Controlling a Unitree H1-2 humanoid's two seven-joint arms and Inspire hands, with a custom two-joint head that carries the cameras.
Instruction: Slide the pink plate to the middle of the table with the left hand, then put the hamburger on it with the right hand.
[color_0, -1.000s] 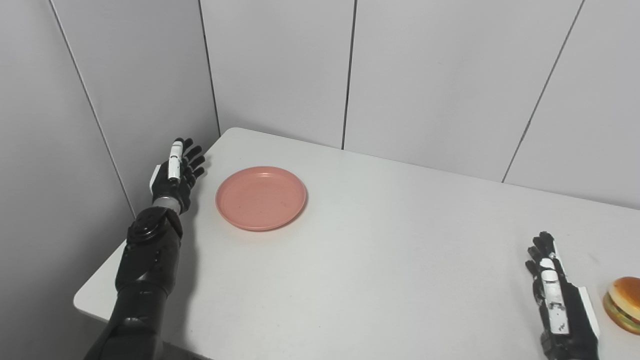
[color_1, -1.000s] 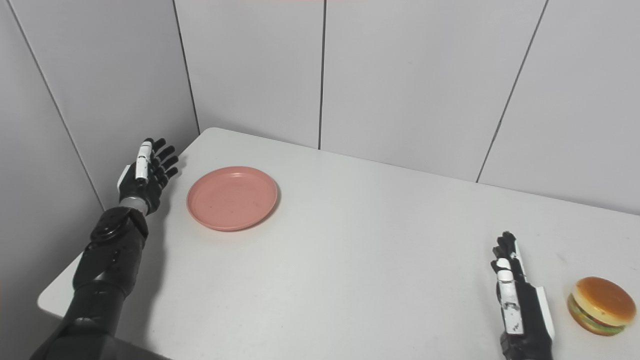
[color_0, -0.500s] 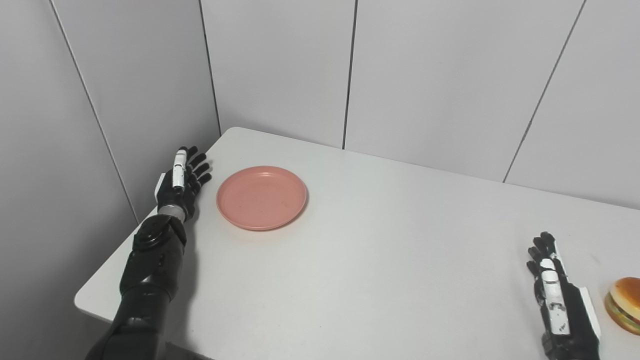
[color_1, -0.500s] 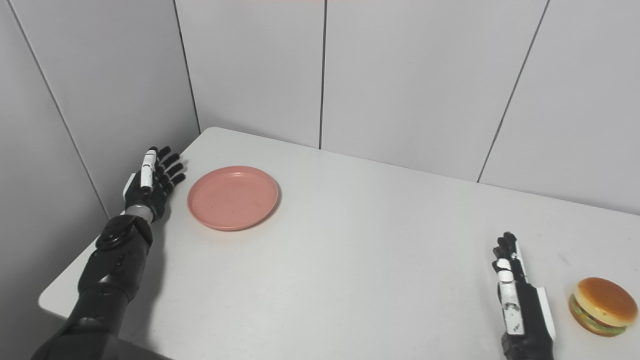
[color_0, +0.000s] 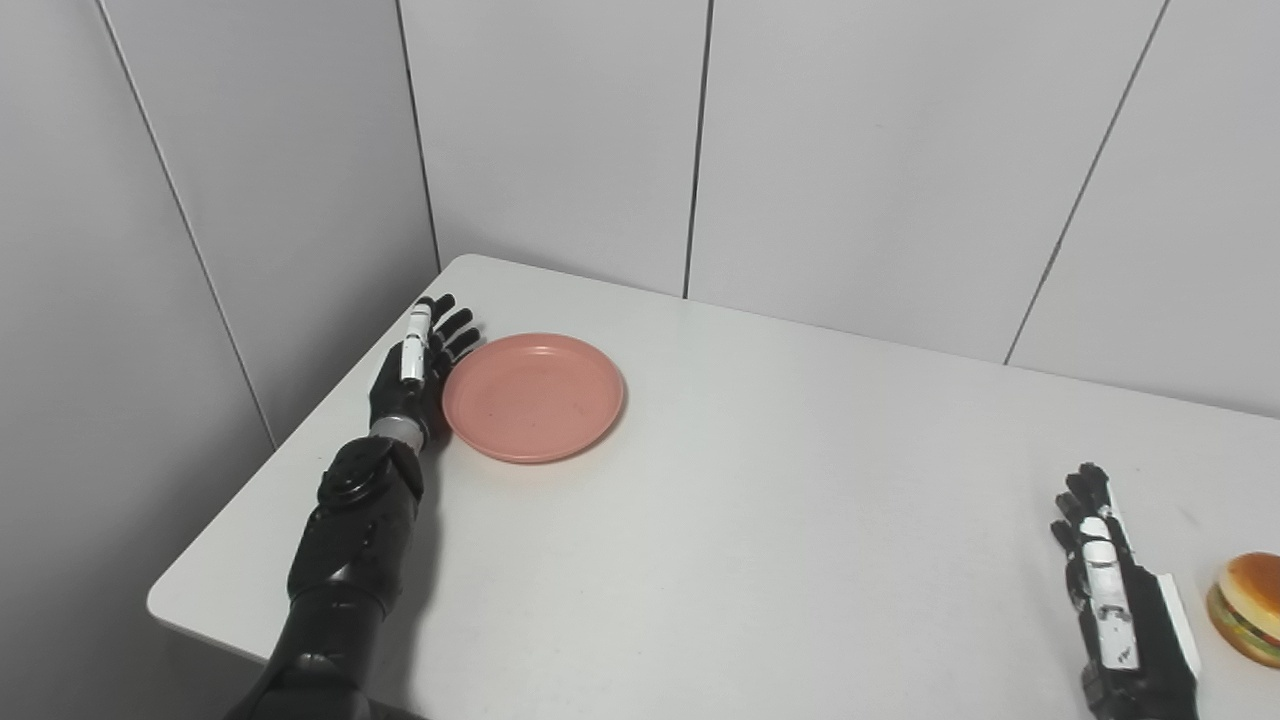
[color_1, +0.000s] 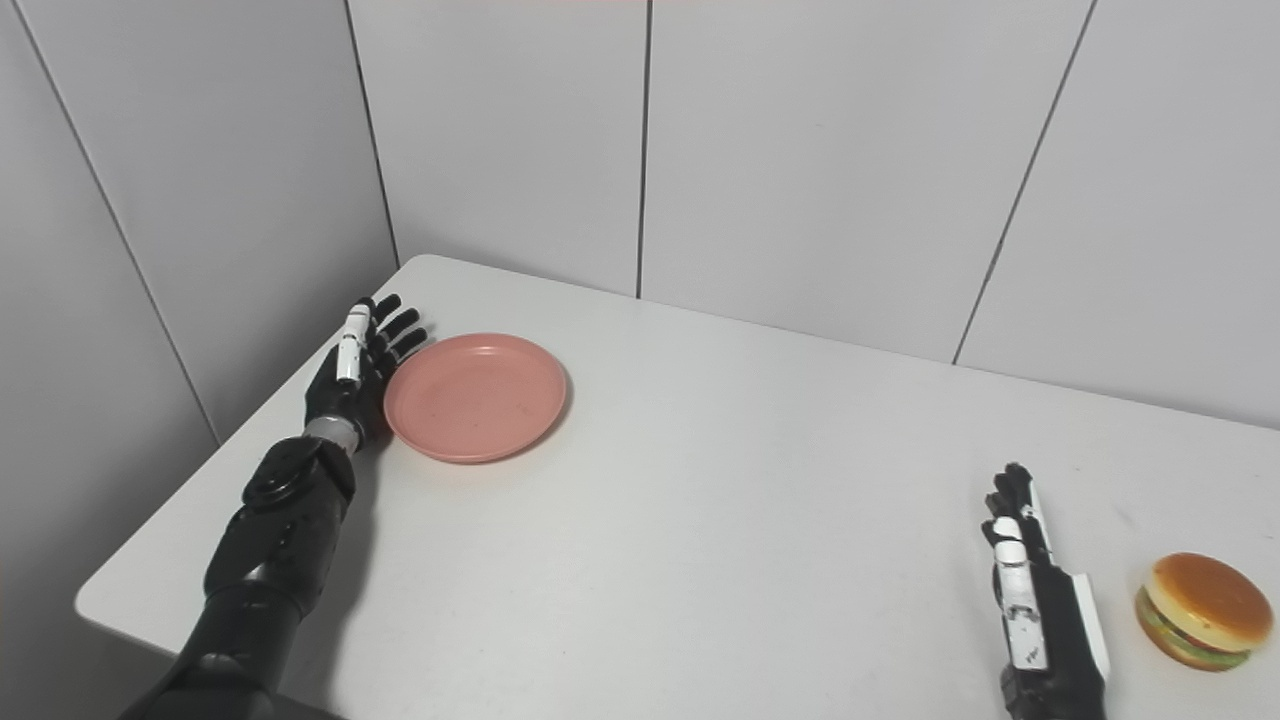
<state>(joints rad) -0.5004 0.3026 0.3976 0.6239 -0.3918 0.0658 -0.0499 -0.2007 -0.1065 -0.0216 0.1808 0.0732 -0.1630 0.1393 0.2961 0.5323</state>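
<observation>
The pink plate (color_0: 533, 396) lies flat on the white table (color_0: 760, 520), near its far left corner. My left hand (color_0: 412, 365) stands on edge with straight fingers, open, and presses against the plate's left rim. A hamburger (color_1: 1203, 610) with a tan bun sits at the near right of the table. Just left of it, a small gap away, my right hand (color_1: 1040, 610) rests open with fingers pointing away from me and holds nothing.
Grey panelled walls (color_0: 860, 150) close off the table at the back and on the left. The table's left edge (color_0: 290, 450) runs just to the left of my left forearm.
My left hand has swung right from beyond the table's left edge to the plate's rim, and the plate has shifted slightly right. The right hand and hamburger have stayed put.
</observation>
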